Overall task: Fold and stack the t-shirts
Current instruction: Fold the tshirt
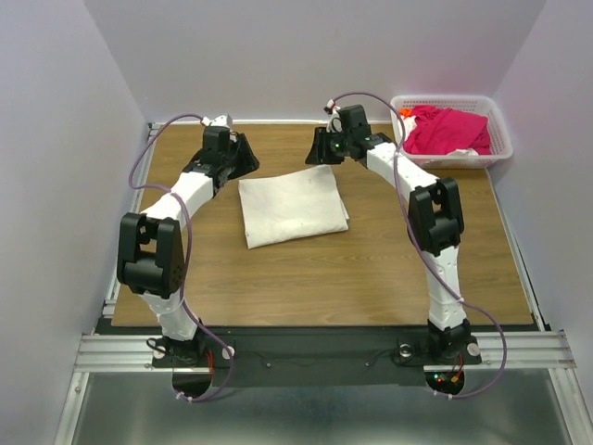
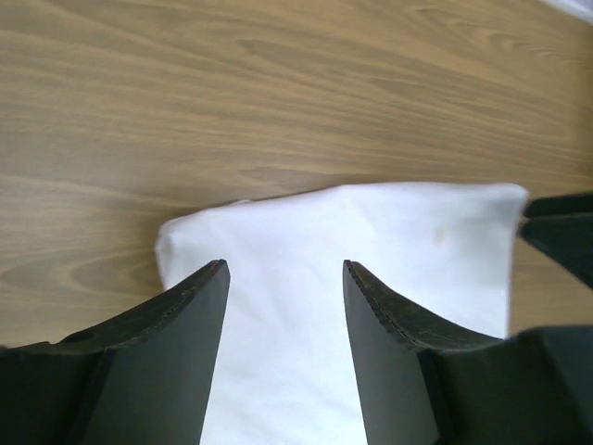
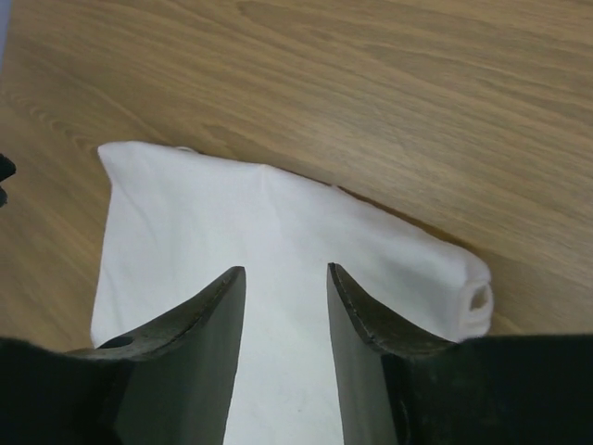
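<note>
An off-white t-shirt lies folded into a flat rectangle in the middle of the wooden table. My left gripper hovers over its far left corner, and my right gripper over its far right corner. In the left wrist view the jaws stand open, with only the flat white cloth showing through the gap. In the right wrist view the jaws also stand open above the shirt, nothing pinched. A magenta-pink t-shirt lies crumpled in the basket.
The white lattice basket stands at the back right corner of the table. Purple walls close in the left, back and right sides. The arm bases sit on the black rail at the near edge.
</note>
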`<state>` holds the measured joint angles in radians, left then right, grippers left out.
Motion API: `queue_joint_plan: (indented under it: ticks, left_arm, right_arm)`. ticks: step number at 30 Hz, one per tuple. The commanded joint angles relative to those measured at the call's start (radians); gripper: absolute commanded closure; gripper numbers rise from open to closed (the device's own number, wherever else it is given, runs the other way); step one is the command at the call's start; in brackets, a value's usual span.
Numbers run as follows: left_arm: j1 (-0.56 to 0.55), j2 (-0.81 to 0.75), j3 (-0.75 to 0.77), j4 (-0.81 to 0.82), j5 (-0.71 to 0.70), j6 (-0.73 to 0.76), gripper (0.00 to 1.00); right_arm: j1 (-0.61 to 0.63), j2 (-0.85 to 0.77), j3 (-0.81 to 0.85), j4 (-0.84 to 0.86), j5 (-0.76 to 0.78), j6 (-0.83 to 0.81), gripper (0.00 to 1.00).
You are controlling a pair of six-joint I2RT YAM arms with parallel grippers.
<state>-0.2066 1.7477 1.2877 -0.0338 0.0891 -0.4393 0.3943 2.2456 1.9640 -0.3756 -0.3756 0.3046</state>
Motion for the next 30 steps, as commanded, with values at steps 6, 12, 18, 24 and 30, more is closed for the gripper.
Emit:
queue_joint_plan:
  ticks: [6,12,18,24,30]
  left_arm:
    - [0.018,0.160,-0.065,0.256,0.136,-0.025,0.48]
    - [0.085,0.317,0.004,0.256,0.204,-0.033,0.49]
    - [0.099,0.281,0.016,0.230,0.245,-0.033,0.47]
    - [0.084,0.061,-0.103,0.199,0.250,-0.085,0.34]
    - [-0.005,-0.186,-0.315,0.156,0.256,-0.151,0.37]
  right_arm:
    - [-0.052,0.156,0.082,0.106,-0.178,0.031,0.58]
    - [-0.103,0.262,0.084,0.112,-0.220,0.030,0.58]
    - [-0.117,0.195,0.075,0.110,-0.238,0.027,0.57]
    - [-0.094,0.033,-0.043,0.119,-0.333,0.060,0.55]
    - [0.014,-0.104,-0.198,0.155,-0.471,0.079,0.66]
